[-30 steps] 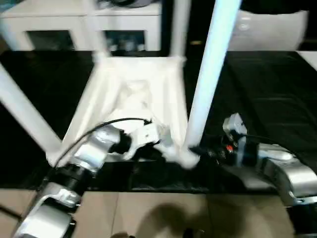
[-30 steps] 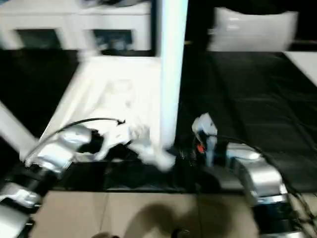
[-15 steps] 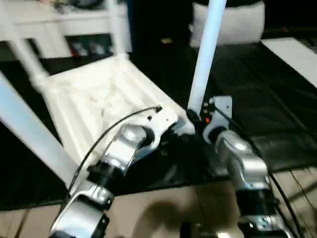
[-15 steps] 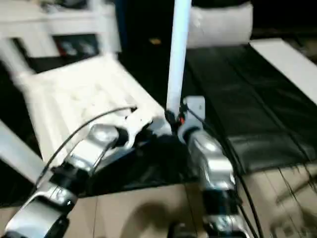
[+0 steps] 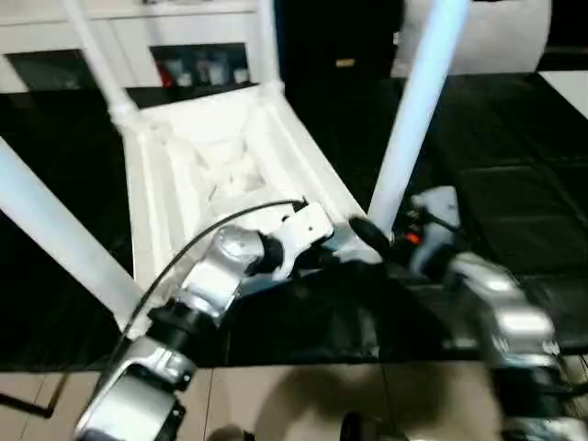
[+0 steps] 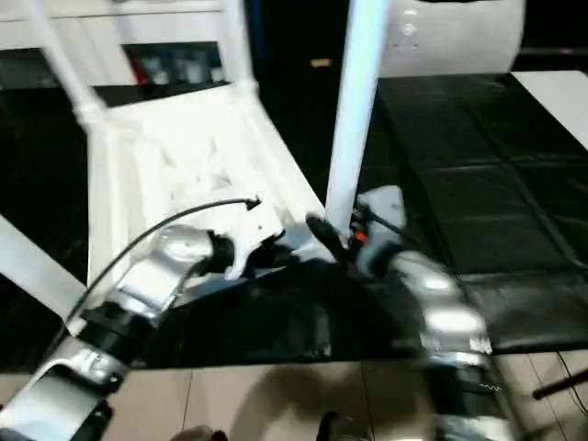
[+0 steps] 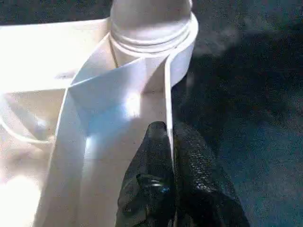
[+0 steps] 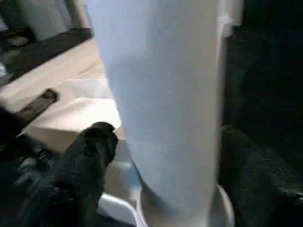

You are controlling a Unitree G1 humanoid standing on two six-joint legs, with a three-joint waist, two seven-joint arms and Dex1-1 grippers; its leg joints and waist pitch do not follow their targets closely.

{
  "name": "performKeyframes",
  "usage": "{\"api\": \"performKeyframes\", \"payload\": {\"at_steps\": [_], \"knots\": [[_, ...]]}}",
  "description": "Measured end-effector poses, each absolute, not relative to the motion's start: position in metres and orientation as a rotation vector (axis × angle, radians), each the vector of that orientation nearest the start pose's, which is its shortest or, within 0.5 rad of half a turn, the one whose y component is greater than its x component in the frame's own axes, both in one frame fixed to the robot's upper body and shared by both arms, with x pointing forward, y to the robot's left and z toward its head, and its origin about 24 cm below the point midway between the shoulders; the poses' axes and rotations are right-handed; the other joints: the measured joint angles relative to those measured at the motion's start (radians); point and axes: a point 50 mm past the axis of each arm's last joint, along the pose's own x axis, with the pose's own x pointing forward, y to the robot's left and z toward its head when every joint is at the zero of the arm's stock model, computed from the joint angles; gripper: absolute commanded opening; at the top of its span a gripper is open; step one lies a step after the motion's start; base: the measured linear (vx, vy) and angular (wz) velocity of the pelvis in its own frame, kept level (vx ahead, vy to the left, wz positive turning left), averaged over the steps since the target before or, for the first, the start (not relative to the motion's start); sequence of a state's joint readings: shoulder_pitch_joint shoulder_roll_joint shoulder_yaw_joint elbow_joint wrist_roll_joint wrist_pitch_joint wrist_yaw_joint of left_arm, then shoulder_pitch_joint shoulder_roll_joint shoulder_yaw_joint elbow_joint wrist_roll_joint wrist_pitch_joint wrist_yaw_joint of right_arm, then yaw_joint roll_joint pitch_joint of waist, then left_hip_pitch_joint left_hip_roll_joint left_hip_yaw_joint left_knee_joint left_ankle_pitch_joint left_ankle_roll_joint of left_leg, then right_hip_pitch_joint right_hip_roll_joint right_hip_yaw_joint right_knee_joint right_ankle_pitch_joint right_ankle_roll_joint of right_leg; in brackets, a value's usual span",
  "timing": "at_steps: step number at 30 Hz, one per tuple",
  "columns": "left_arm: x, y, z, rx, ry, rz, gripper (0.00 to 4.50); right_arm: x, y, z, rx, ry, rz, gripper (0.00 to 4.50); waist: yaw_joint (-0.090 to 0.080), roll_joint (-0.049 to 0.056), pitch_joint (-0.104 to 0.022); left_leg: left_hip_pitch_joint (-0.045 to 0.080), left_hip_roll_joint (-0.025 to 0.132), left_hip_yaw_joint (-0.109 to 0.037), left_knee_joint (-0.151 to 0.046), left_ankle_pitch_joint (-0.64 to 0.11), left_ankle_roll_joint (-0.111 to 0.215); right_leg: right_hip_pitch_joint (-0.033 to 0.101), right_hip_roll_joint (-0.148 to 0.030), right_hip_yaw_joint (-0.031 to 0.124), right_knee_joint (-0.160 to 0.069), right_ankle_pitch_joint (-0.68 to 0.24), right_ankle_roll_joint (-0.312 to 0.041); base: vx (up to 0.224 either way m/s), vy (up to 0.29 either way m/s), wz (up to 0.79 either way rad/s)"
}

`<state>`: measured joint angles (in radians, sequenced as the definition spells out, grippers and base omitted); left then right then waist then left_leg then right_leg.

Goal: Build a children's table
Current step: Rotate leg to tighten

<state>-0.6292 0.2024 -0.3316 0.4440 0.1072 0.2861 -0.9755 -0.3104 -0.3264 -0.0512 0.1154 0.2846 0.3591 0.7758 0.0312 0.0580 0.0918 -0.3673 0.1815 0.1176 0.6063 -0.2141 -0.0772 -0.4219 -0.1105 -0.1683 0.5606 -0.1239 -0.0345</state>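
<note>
The children's table lies upside down, its ribbed white top [image 5: 220, 156] on the black work surface. Its legs stick up: a near right leg [image 5: 418, 110], a near left leg [image 5: 55, 230] and two far legs [image 5: 96, 55] [image 5: 266, 41]. My left gripper [image 7: 168, 130] is shut on the thin rim wall of the top, just beside the near right corner socket [image 7: 151, 33]. My right gripper [image 8: 170, 156] stands open around the foot of the near right leg [image 8: 161, 94], one black finger [image 8: 90, 156] on each side.
A white glass-doored cabinet [image 5: 184, 28] stands behind the black work surface [image 5: 496, 147]. A white bulky object [image 5: 496, 37] sits at the back right and a white panel [image 5: 570, 87] at the right edge. The surface's near edge meets the tan floor [image 5: 303, 404].
The head camera has swung about. My right gripper's fingers have spread wider around the near right leg. The left gripper keeps its pinch on the rim.
</note>
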Motion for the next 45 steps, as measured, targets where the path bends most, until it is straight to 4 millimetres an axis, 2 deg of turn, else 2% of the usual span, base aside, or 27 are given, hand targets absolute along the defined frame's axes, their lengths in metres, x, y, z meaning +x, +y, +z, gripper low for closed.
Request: {"api": "performKeyframes", "payload": {"at_steps": [3, 7, 10, 15, 17, 20, 26, 31, 33, 45], "knots": [[0.321, 0.084, 0.069, 0.469, 0.373, -1.273, 0.0, 0.291, -0.186, 0.088, -0.014, 0.194, 0.888, 4.16, 0.003, 0.0, 0.0, 0.002, 0.001, 0.0, 0.001, 0.0, 0.0, 0.002, 0.001, 0.0, 0.0, 0.0, 0.0, 0.0, 0.0, 0.0], [0.317, 0.099, 0.068, 0.512, 0.374, -1.384, 0.0, 0.282, -0.192, 0.089, -0.057, 0.259, 1.066, 4.16, 0.007, 0.0, 0.0, 0.003, 0.007, 0.006, 0.001, 0.001, 0.001, 0.004, 0.002, 0.0, 0.0, 0.0, 0.0, 0.0, 0.0, 0.0], [0.313, 0.106, 0.069, 0.532, 0.384, -1.474, 0.0, 0.279, -0.19, 0.089, -0.095, 0.287, 1.171, 4.16, 0.022, -0.001, 0.0, 0.002, 0.01, 0.011, 0.002, 0.002, 0.001, 0.004, 0.002, 0.0, 0.0, 0.0, 0.0, 0.0, 0.0, 0.0], [0.305, 0.118, 0.07, 0.593, 0.406, -1.628, 0.0, 0.28, -0.182, 0.089, -0.121, 0.342, 1.343, 3.73, 0.048, -0.005, -0.002, 0.001, 0.01, 0.013, 0.002, 0.002, 0.001, 0.003, 0.002, 0.005, 0.002, 0.0, 0.0, 0.0, 0.0, 0.0], [0.303, 0.118, 0.07, 0.611, 0.41, -1.668, 0.0, 0.278, -0.178, 0.089, -0.116, 0.364, 1.41, 3.5, 0.06, -0.006, -0.003, 0.001, 0.01, 0.015, 0.002, 0.002, 0.002, 0.002, 0.001, 0.007, 0.003, 0.001, -0.002, 0.0, 0.0, 0.0], [0.301, 0.117, 0.071, 0.629, 0.403, -1.706, 0.0, 0.276, -0.175, 0.087, -0.105, 0.386, 1.469, 3.35, 0.069, -0.009, -0.004, 0.002, 0.009, 0.018, 0.002, 0.002, 0.002, 0.002, 0.001, 0.01, 0.003, 0.001, -0.001, 0.0, 0.0, 0.0], [0.3, 0.117, 0.069, 0.641, 0.408, -1.73, 0.0, 0.274, -0.171, 0.084, -0.085, 0.41, 1.523, 2.78, 0.07, -0.018, -0.007, 0.009, 0.011, 0.026, 0.003, 0.002, 0.001, 0.003, 0.001, 0.016, 0.008, -0.002, 0.003, 0.0, 0.0, 0.0], [0.299, 0.117, 0.069, 0.645, 0.407, -1.749, 0.0, 0.271, -0.168, 0.083, -0.059, 0.422, 1.566, 2.49, 0.071, -0.02, -0.006, 0.01, 0.011, 0.028, 0.003, 0.003, 0.0, 0.003, 0.001, 0.017, 0.009, -0.002, 0.004, 0.0, 0.0, 0.0], [0.299, 0.117, 0.069, 0.645, 0.408, -1.752, 0.0, 0.271, -0.168, 0.082, -0.052, 0.429, 1.569, 2.19, 0.071, -0.02, -0.007, 0.01, 0.011, 0.028, 0.003, 0.003, 0.0, 0.003, 0.001, 0.017, 0.009, -0.002, 0.004, 0.0, 0.0, 0.0], [0.3, 0.116, 0.068, 0.605, 0.419, -1.741, 0.0, 0.267, -0.168, 0.081, -0.022, 0.414, 1.535, 2.02, 0.075, -0.02, -0.007, 0.011, 0.011, 0.028, 0.003, 0.003, -0.001, 0.004, 0.001, 0.017, 0.01, -0.002, 0.004, 0.0, 0.0, 0.0]]}}
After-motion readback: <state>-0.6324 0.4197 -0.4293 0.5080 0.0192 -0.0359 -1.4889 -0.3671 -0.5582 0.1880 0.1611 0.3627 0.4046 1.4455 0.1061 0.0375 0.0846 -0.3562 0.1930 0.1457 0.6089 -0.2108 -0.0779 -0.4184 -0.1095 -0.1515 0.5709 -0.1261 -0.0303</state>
